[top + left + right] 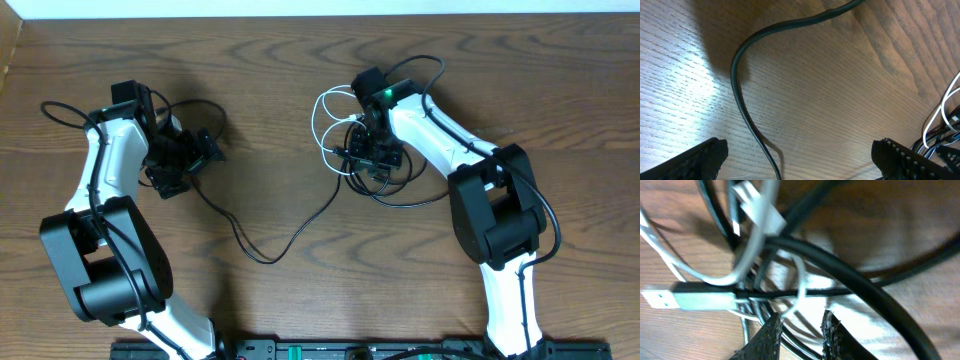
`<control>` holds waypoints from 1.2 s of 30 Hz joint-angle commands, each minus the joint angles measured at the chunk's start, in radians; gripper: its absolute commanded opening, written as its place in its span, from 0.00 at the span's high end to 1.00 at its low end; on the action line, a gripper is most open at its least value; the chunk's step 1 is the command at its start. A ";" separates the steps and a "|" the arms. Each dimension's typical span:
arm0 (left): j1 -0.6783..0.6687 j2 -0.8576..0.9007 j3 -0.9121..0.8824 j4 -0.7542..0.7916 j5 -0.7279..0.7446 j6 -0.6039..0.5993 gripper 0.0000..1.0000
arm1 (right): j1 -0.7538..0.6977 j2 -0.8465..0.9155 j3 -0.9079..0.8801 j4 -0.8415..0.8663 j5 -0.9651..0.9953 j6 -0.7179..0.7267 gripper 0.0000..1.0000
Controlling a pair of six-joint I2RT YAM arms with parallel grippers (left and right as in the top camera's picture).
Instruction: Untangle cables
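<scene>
Nearest, the bases of both arms sit at the table's (300,50) lower edge in the overhead view, and each white-and-black arm bends at a bulky black elbow before reaching up across the wood grain.

The left gripper (198,152) lies low and angled to the right, its jaws spread wide with nothing between them. In its wrist view the left gripper (802,160) frames bare table, and one black cable (735,75) snakes up between the two finger pads without touching either.

That same black cable (268,258) runs from just below the left gripper, dips in a V at mid-table and climbs right into the knot.

The right arm folds back toward the centre, with its right gripper (368,150) pointing down onto the tangle. Close up, the right gripper (802,325) has its tips only narrowly parted. A loop of the white cable (801,282) drops to the left tip, and nothing shows clamped in the gap.

Around it the heap crowds in: a thick black cord (865,287) crosses diagonally on top, a grey USB plug (695,300) lies flat to the left, and a white connector (757,207) hangs blurred above.

Farther up, the white cable (318,120) makes pale loops left of the right wrist, where a green light (385,95) glows
</scene>
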 commanded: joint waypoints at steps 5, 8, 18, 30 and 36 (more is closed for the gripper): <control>0.004 0.006 -0.002 -0.004 -0.009 -0.010 0.02 | 0.017 -0.021 0.017 0.028 0.097 0.034 0.78; 0.004 0.006 -0.002 -0.004 -0.009 -0.010 0.02 | 0.024 -0.021 0.012 0.031 0.119 0.066 0.78; 0.004 0.006 -0.002 -0.004 -0.009 -0.010 0.02 | 0.064 -0.021 -0.084 0.137 0.229 0.109 0.91; 0.004 0.006 -0.002 -0.004 -0.009 -0.010 0.02 | 0.075 -0.064 -0.069 0.109 0.237 0.000 0.99; 0.004 0.006 -0.002 -0.004 -0.009 -0.010 0.02 | 0.109 -0.235 0.020 0.126 0.238 -0.098 0.99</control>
